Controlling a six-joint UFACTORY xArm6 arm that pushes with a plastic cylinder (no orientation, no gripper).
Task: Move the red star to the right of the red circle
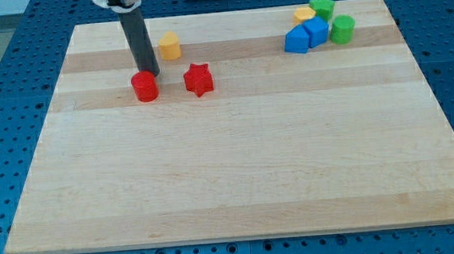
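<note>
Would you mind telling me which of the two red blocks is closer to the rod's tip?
The red circle: my tip sits just behind it, at its upper edge. The red star lies clearly apart, toward the view's right.

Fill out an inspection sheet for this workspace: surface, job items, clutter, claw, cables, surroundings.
Surface: pale wooden board, flat.
Job items: red star block sits to the view's right of the red circle block, apart from it.
Clutter: yellow block near the rod; at the view's top right a cluster of two blue blocks, a green star block, a green cylinder block and another yellow block.
Claw: none; my tip is just behind the red circle block.
Cables: a thin dark one on the floor at the view's left edge.
Surroundings: blue perforated table.
</note>
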